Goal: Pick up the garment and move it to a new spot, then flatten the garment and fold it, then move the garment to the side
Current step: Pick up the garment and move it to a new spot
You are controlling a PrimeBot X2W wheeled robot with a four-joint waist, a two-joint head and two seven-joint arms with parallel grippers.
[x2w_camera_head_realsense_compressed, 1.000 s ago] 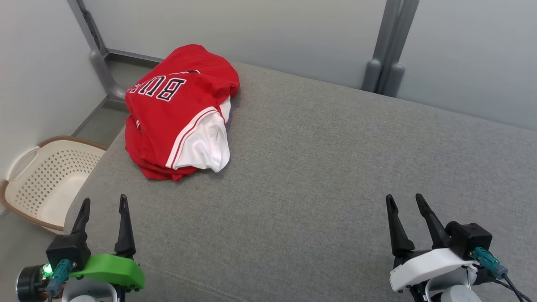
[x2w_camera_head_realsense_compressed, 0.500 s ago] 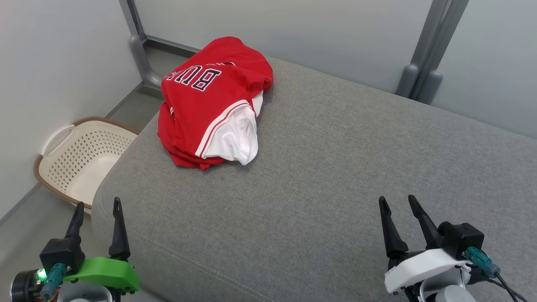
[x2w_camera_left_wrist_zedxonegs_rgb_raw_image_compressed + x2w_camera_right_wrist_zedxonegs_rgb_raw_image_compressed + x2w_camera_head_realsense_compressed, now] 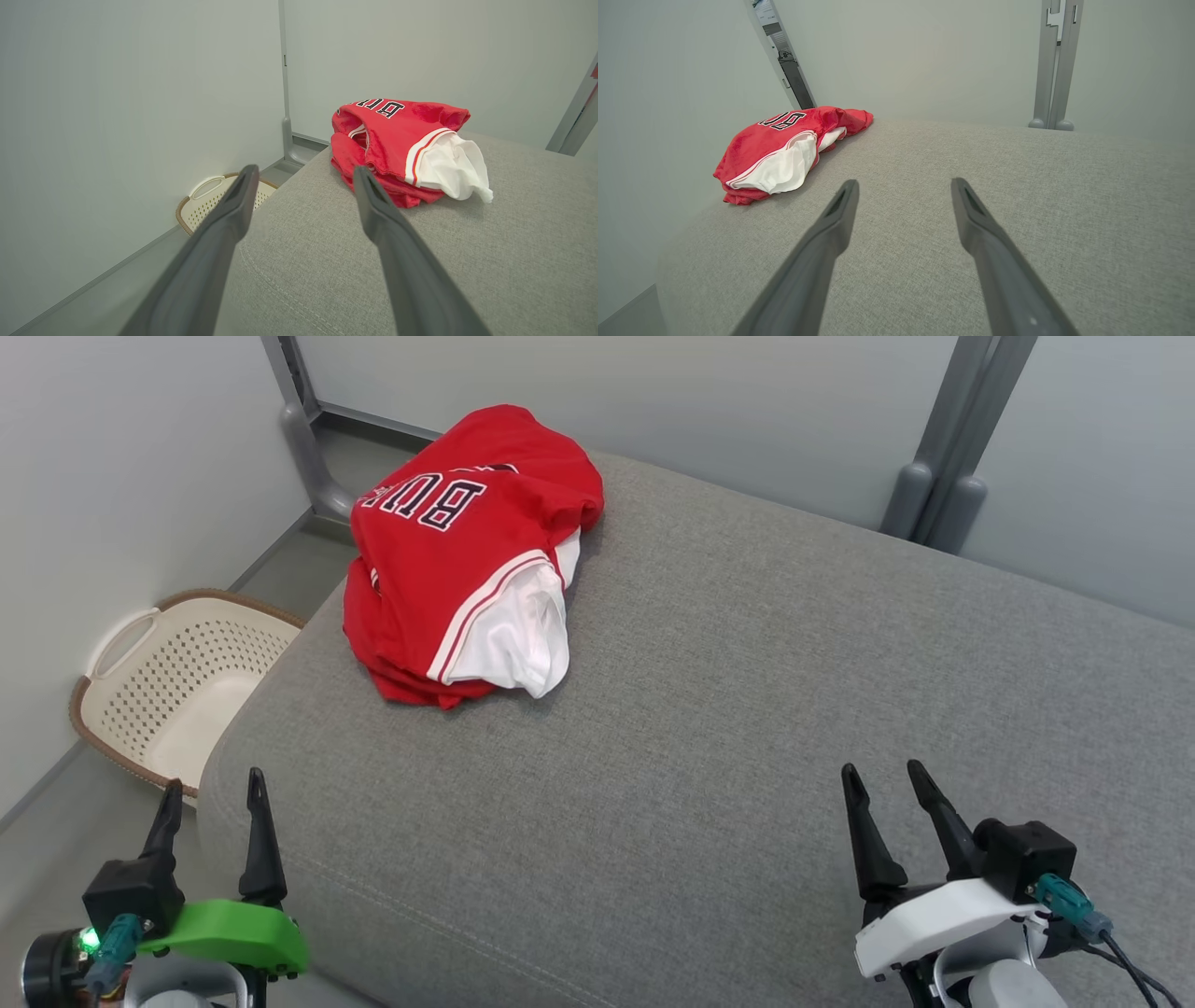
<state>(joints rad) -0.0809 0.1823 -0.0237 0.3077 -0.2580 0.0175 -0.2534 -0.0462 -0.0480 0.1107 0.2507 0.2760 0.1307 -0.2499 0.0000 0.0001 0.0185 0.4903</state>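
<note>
Two grippers hover with their fingers apart and nothing between them: the left gripper (image 3: 213, 778) is at the near left corner of the cushion (image 3: 709, 709), and the right gripper (image 3: 881, 766) is over its near right part. Both stand spread just as they did a second ago. The garment (image 3: 457, 560), a red jersey with white lining spilling from one end and dark lettering on top, lies bunched at the cushion's far left corner, well apart from both grippers. Its folds and its place on the cushion match the earlier pictures. What differs is the framing. Over the last second the head view has swung so that the garment, the cushion's left edge and the basket (image 3: 140, 681) all sit further right in it, and in the last half second slightly higher. This is the camera moving, not the things. The basket stands on the floor just beside the cushion's left edge, and more of its rim shows than a second ago.
</note>
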